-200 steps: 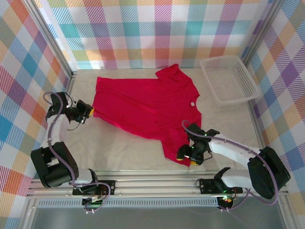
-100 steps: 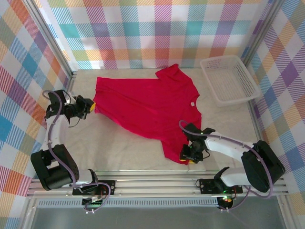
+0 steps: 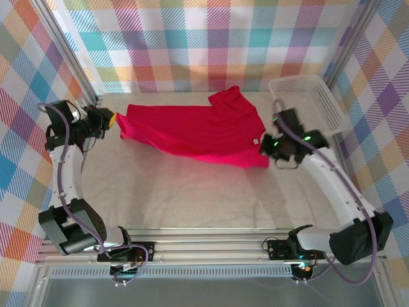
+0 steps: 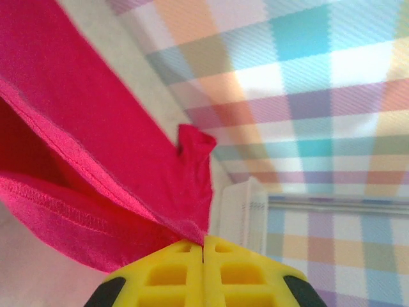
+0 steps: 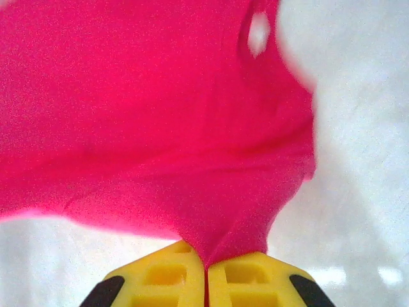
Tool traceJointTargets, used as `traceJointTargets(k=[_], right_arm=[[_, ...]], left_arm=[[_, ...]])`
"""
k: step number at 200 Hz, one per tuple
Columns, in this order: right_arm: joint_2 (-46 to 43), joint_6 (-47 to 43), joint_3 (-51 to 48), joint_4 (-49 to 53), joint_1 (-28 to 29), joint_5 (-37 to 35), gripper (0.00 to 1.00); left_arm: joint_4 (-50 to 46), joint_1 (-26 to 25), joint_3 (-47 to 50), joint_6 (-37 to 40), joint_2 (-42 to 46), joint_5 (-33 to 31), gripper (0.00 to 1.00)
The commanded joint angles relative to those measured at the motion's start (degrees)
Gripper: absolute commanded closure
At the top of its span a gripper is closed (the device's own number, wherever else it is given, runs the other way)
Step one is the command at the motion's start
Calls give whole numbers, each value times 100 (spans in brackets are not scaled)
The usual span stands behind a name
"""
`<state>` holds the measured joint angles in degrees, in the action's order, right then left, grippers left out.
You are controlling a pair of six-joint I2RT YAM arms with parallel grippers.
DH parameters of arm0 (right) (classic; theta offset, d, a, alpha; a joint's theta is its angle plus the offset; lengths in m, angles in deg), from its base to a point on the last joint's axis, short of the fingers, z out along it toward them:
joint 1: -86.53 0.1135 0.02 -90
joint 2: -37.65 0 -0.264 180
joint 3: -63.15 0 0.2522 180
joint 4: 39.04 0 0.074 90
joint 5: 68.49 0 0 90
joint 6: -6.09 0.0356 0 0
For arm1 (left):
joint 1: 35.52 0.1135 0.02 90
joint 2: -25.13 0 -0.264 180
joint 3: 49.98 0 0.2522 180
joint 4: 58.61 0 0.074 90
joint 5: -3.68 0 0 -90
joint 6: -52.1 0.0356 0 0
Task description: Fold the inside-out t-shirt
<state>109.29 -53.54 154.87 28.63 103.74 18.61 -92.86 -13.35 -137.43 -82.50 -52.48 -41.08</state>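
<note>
Both arms have moved since a second ago. We note that the right tool (image 3: 266, 148), which then sat at the near edge of the desk (image 3: 192, 198) with its jaws apart over the lower corner of the t-shirt (image 3: 192, 131), now stands much farther back. It is just beside the white mesh basket (image 3: 300, 79) and has drawn that corner along with it. We also record that the left tool (image 3: 115, 119) has gone from mid-left toward the far-left corner, taking its end of the cloth with it.

Top view, now: the t-shirt lies doubled over as a long crimson band across the far half of the desk, stretched between the two tools. One sleeve points toward the back wall. A small white tag (image 3: 255, 138) shows near the right end of the band.

Left wrist view: we see the yellow fingers (image 4: 172, 275) pressed together with an edge of the t-shirt pinched where they meet. A stitched hem runs away from the pinch. A white basket wall stands beyond it.

Right wrist view: the yellow fingers (image 5: 160, 275) are closed on a gather of cloth, which fans out from the pinch. A small white patch near the top is too blurred for us to name.
</note>
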Motion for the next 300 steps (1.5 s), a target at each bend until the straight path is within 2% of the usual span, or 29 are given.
traceJointTargets(k=[1, 49, 80, 111, 153, 197, 239, 277, 300], right_arm=[[28, -655, 1008, 750, -281, -128, 100], [670, -848, 2956, 612, -326, 74, 100], [794, -976, 4222, 268, -332, 33, 100], [547, -1087, 5031, -59, -333, 26, 100], [-288, -1193, 4793, -627, -333, 454, 100], [-704, -1453, 4864, -690, -333, 158, 100], [-364, -1728, 5105, -653, -333, -240, 100], [672, -2087, 5177, -869, -333, -652, 100], [1510, -2117, 5284, -929, -333, -652, 100]], left_arm=[[739, 99, -485, -736, 138, 124, 100], [1316, 86, -1294, -1419, 267, 106, 100], [1064, 85, -2428, -1365, 200, 17, 100], [79, 94, -3746, -862, 266, -288, 100], [-805, 94, -4739, -143, 725, -959, 100], [-1078, 91, -5138, 253, 1055, -1422, 100], [-842, 94, -4810, 201, 927, -1424, 100], [273, 62, -3243, -178, 717, -1351, 100], [870, -177, -2302, -140, 445, -1447, 100]])
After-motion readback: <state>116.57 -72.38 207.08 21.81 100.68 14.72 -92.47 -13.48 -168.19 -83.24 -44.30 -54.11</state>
